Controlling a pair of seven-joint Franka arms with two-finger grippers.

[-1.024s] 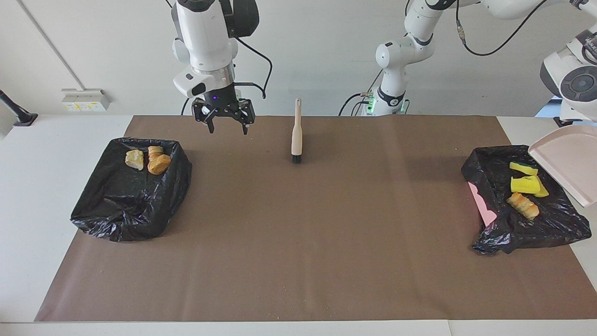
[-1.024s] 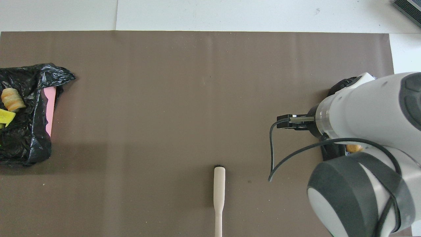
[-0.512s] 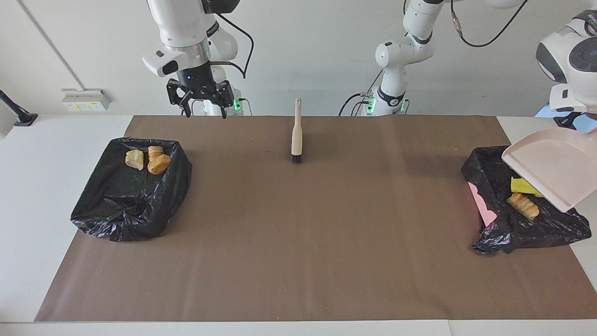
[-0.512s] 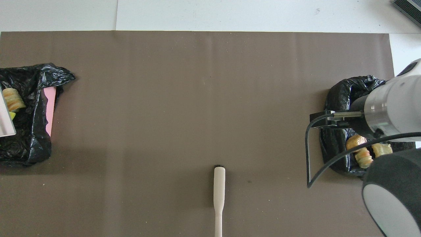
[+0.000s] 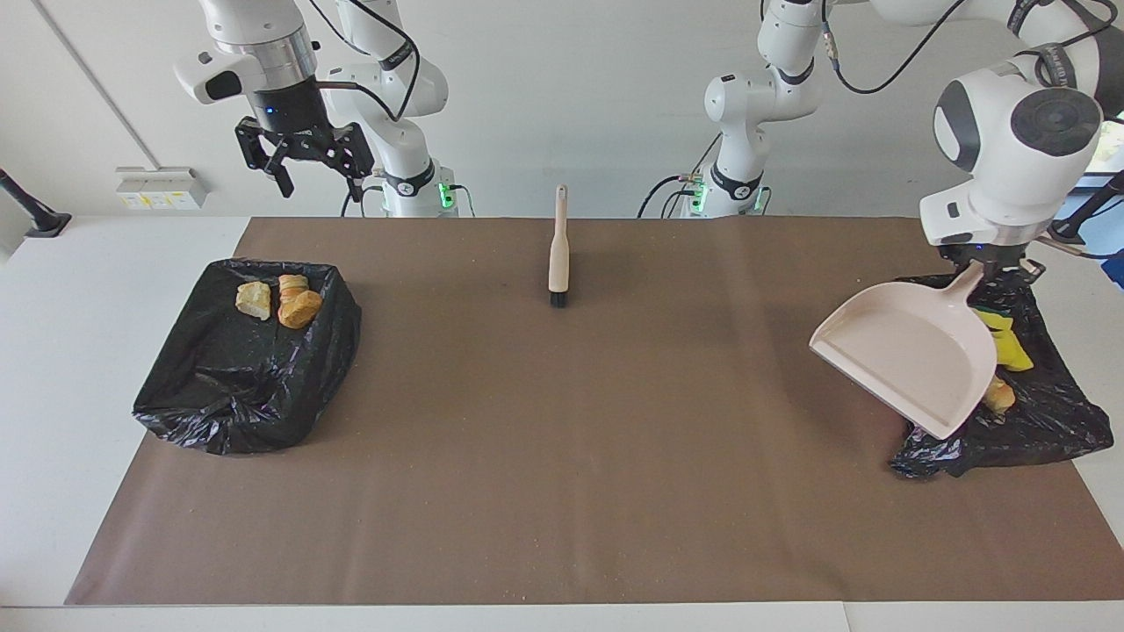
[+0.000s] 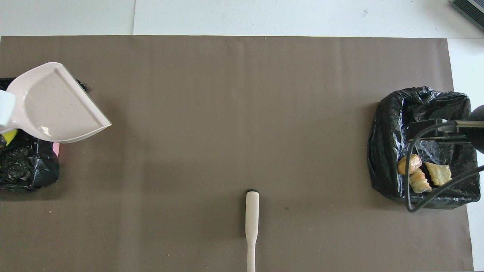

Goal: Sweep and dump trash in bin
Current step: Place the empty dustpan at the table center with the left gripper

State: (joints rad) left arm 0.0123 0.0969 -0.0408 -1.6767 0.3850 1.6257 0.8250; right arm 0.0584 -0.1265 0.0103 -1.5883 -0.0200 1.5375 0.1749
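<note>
1. The left gripper point(image 5: 990, 270) has its jaws clenched on the handle of the pale pink dustpan point(image 5: 909, 355), which hangs tilted over the black-lined bin point(image 5: 1049, 412) at the left arm's end of the counter.
2. The right gripper point(image 5: 305, 164) hangs high with jaws released, holding nothing, over the other black-lined bin point(image 5: 241, 386).
3. The trash lies in both bins: yellow sponge bits point(image 5: 1010, 344) and a tan lump point(image 5: 999, 397) peek out under the dustpan; a pale lump point(image 5: 253, 300), a striped roll point(image 5: 292, 283) and an orange crusty lump point(image 5: 300, 309) sit together in the other.
4. A beige hand brush point(image 5: 558, 250) lies on the brown mat point(image 5: 562, 456), mid-counter, near the robots.
</note>
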